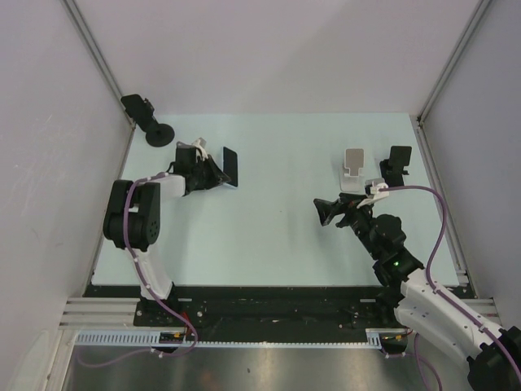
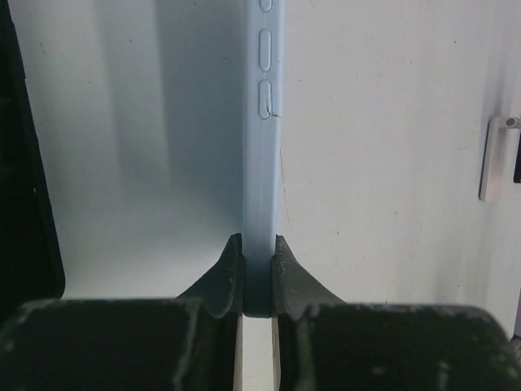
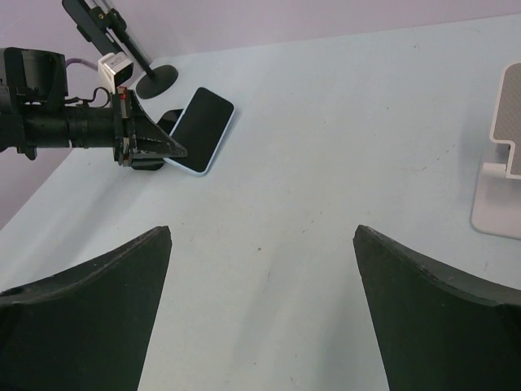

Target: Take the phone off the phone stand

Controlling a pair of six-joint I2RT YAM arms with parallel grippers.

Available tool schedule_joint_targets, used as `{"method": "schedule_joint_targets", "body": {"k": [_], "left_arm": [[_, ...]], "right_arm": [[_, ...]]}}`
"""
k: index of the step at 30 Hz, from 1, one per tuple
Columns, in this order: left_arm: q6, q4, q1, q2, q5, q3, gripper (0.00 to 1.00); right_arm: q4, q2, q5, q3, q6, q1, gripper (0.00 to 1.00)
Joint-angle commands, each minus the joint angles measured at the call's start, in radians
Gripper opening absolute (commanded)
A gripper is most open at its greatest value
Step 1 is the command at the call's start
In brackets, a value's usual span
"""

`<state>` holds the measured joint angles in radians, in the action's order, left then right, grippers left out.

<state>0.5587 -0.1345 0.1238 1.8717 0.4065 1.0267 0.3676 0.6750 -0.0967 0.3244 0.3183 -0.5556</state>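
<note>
The phone [image 1: 230, 165], dark-screened in a pale blue case, is at the back left of the table, far from the white phone stand [image 1: 352, 169], which holds nothing. My left gripper [image 1: 218, 175] is shut on the phone's thin edge. In the left wrist view both fingers [image 2: 230, 269] press on the case's blue side [image 2: 262, 147]. The right wrist view shows the phone [image 3: 203, 128] tilted, with its screen facing up. My right gripper [image 1: 326, 212] hangs open over bare table, left of and nearer than the stand [image 3: 501, 163], with nothing between its fingers [image 3: 106, 277].
A black mount on a round base [image 1: 151, 122] stands in the back left corner. Another black holder [image 1: 397, 165] stands just right of the white stand. White walls close in the table on three sides.
</note>
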Motion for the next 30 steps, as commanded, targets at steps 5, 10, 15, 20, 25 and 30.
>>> {"method": "schedule_joint_targets", "body": {"k": [5,10,15,20,25,30], "left_arm": [[-0.042,0.056,-0.027,-0.003,0.031,0.058,0.16],[-0.048,0.064,-0.033,-0.025,0.015,0.042,0.27],[-0.06,0.076,-0.035,-0.052,-0.02,0.03,0.4],[-0.072,0.095,-0.035,-0.068,-0.044,0.038,0.52],[-0.082,0.113,-0.032,-0.094,-0.087,0.032,0.75],[-0.121,0.17,0.003,-0.143,-0.178,0.038,0.94]], "right_arm": [[0.047,-0.002,-0.02,-0.002,-0.008,0.003,1.0],[0.045,-0.002,-0.021,-0.004,-0.007,0.002,1.0],[0.045,-0.002,-0.021,-0.002,-0.007,0.002,1.0],[0.045,0.0,-0.018,-0.002,-0.007,0.003,1.0],[0.048,0.008,-0.014,-0.002,-0.005,0.002,1.0],[0.05,0.012,-0.014,-0.002,-0.005,0.003,1.0]]}}
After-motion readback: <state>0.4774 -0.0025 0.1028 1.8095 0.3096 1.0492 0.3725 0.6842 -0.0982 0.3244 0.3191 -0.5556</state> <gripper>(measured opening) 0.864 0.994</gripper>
